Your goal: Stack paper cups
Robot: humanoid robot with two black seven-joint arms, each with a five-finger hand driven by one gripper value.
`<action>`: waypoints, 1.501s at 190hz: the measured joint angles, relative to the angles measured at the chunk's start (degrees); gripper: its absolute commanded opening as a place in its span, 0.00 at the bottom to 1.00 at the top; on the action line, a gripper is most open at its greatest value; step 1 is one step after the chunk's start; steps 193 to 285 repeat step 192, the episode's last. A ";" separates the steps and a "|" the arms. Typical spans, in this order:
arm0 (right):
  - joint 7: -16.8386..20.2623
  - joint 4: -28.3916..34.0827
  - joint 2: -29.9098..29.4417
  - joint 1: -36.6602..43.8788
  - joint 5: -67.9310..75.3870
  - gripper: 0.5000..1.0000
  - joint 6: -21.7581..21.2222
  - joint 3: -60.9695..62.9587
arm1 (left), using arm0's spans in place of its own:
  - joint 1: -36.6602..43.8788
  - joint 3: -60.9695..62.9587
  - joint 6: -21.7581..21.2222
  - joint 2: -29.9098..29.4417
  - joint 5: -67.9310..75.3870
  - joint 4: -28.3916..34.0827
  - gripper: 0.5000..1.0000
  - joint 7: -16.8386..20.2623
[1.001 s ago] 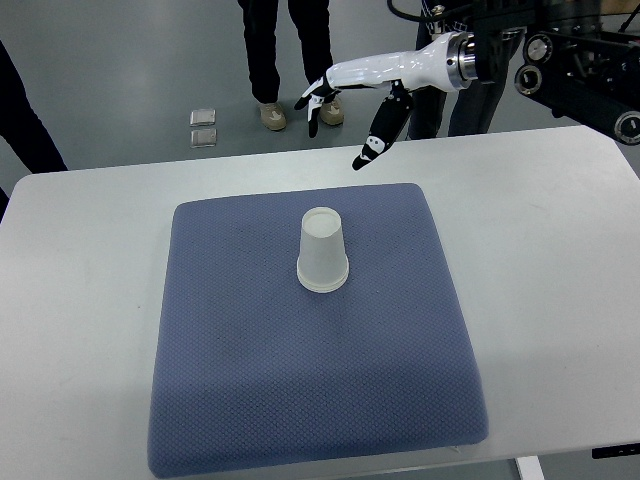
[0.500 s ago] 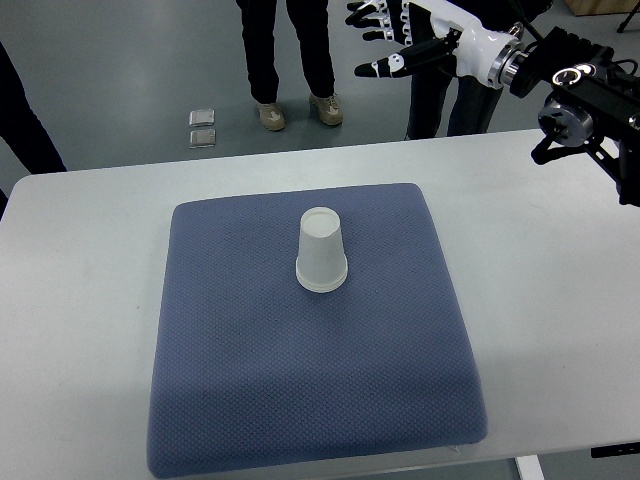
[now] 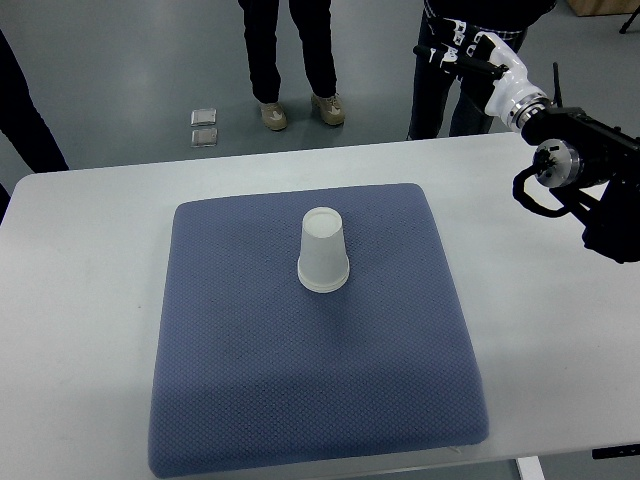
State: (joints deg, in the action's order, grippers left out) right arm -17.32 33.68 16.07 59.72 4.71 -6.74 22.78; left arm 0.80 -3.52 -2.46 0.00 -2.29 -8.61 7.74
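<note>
- On the blue-grey mat (image 3: 250, 400), a little beyond its centre, stands the white paper cup (image 3: 323, 251), upside down with its rim on the mat, upright, nothing touching it.
- Looks like one cup, but a nested pair can't be ruled out from this angle; no second loose cup in view.
- Right hand (image 3: 463, 45) is beyond the mat's far right corner, past the table (image 3: 560, 330) edge, raised and well apart from the cup; it holds nothing. Fingers are open, seen against the person behind.
- Left hand is not in view.
- Legs of people (image 3: 290, 50) stand beyond the table's far edge; two small square objects (image 3: 203, 127) lie on the floor to their left.
- Judgement: stacking looks finished or between cups.
- If another cup comes: bring it centred above the cup, axis vertical, mouth down, lower straight, let go only once seated, and avoid any sideways nudge, since the light cup could tip on the soft mat.
</note>
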 measured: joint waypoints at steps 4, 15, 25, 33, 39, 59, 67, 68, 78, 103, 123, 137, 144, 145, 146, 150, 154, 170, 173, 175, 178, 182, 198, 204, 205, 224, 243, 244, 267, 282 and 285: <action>0.30 0.00 -0.04 -0.29 1.43 0.81 0.35 -0.02 | 0.00 0.00 0.00 0.00 0.00 0.00 1.00 0.00; 0.76 0.00 -0.11 -0.85 4.60 0.81 0.77 -0.03 | -0.01 0.00 0.00 0.00 0.00 0.00 1.00 0.00; 0.96 0.02 -0.14 -1.32 7.43 0.81 0.86 -0.03 | -0.02 0.00 0.00 0.00 0.00 0.00 1.00 0.00; 1.01 0.07 -0.15 -1.69 9.09 0.81 0.74 -0.03 | -0.02 0.00 0.00 0.00 0.00 0.00 1.00 0.00; 1.01 0.16 -0.16 -2.06 10.20 0.81 0.32 -0.02 | 0.00 0.00 0.00 0.00 0.00 0.00 1.00 0.00; 0.40 0.27 -0.19 -2.87 11.52 0.82 -1.98 0.09 | 0.00 0.00 0.00 0.00 0.00 0.00 1.00 0.00; 0.00 0.27 -0.19 -3.01 11.63 0.82 -2.81 0.13 | 0.00 0.00 0.00 0.00 0.00 0.00 1.00 0.00; -0.06 0.27 -0.19 -3.02 11.64 0.82 -2.88 0.14 | 0.00 0.00 0.00 0.00 0.00 0.00 1.00 0.00; -0.69 0.26 -0.18 -3.09 11.57 0.82 -3.32 0.16 | -0.02 0.00 0.00 0.00 0.00 0.00 1.00 0.00; -1.77 0.01 -0.18 -3.15 11.12 0.82 -3.38 0.15 | 0.00 0.00 0.00 0.00 0.00 0.00 1.00 0.00; -1.95 -0.17 -0.17 -3.16 10.92 0.82 -3.25 0.09 | 0.00 0.00 0.00 0.00 0.00 0.00 1.00 0.00; -2.34 -0.25 -0.16 -3.26 10.81 0.82 -2.90 0.08 | -0.01 0.00 0.00 0.00 0.00 0.00 1.00 0.00; -2.79 -0.26 -0.16 -3.39 10.79 0.82 -2.52 0.08 | -0.01 0.00 0.00 0.00 0.00 0.00 1.00 0.00; -2.86 -0.27 -0.16 -3.42 10.79 0.82 -2.47 0.07 | -0.01 0.00 0.00 0.00 0.00 0.00 1.00 0.00; -2.92 -0.27 -0.16 -3.45 10.78 0.82 -2.41 0.07 | 0.00 0.00 0.00 0.00 0.00 0.00 1.00 0.00; -3.19 -0.27 -0.16 -3.57 10.78 0.82 -2.21 0.08 | 0.00 0.00 0.00 0.00 0.00 0.00 1.00 0.00; -3.46 -0.28 -0.17 -3.69 10.77 0.82 -2.03 0.07 | 0.00 0.00 0.00 0.00 0.00 0.00 1.00 0.00; -4.20 -0.28 -0.23 -4.01 10.76 0.82 -1.57 0.07 | 0.00 0.00 0.00 0.00 0.00 0.00 1.00 0.00; -4.28 -0.28 -0.25 -4.05 10.76 0.82 -1.54 0.06 | 0.00 0.00 0.00 0.00 0.00 0.00 1.00 0.00; -4.32 -0.28 -0.28 -4.07 10.76 0.82 -1.52 0.05 | 0.00 0.00 0.00 0.00 0.00 0.00 1.00 0.00; -4.38 -0.28 -0.35 -4.10 10.76 0.82 -1.50 0.04 | 0.00 0.00 0.00 0.00 0.00 0.00 1.00 0.00; -4.46 -0.27 -0.54 -4.14 10.76 0.82 -1.45 0.03 | 0.00 0.00 0.00 0.00 0.00 0.00 1.00 0.00; -4.59 -0.22 -1.17 -4.34 10.76 0.82 -1.32 0.03 | -0.02 0.00 0.00 0.00 0.00 0.00 1.00 0.00; -4.59 -0.22 -1.17 -4.34 10.76 0.82 -1.32 0.03 | -0.02 0.00 0.00 0.00 0.00 0.00 1.00 0.00; -4.59 -0.22 -1.17 -4.34 10.76 0.82 -1.32 0.03 | -0.02 0.00 0.00 0.00 0.00 0.00 1.00 0.00; -4.59 -0.22 -1.17 -4.34 10.76 0.82 -1.32 0.03 | -0.02 0.00 0.00 0.00 0.00 0.00 1.00 0.00; -4.59 -0.22 -1.17 -4.34 10.76 0.82 -1.32 0.03 | -0.02 0.00 0.00 0.00 0.00 0.00 1.00 0.00; -4.59 -0.22 -1.17 -4.34 10.76 0.82 -1.32 0.03 | -0.02 0.00 0.00 0.00 0.00 0.00 1.00 0.00; -4.59 -0.22 -1.17 -4.34 10.76 0.82 -1.32 0.03 | -0.02 0.00 0.00 0.00 0.00 0.00 1.00 0.00; -4.59 -0.22 -1.17 -4.34 10.76 0.82 -1.32 0.03 | -0.02 0.00 0.00 0.00 0.00 0.00 1.00 0.00; -4.59 -0.22 -1.17 -4.34 10.76 0.82 -1.32 0.03 | -0.02 0.00 0.00 0.00 0.00 0.00 1.00 0.00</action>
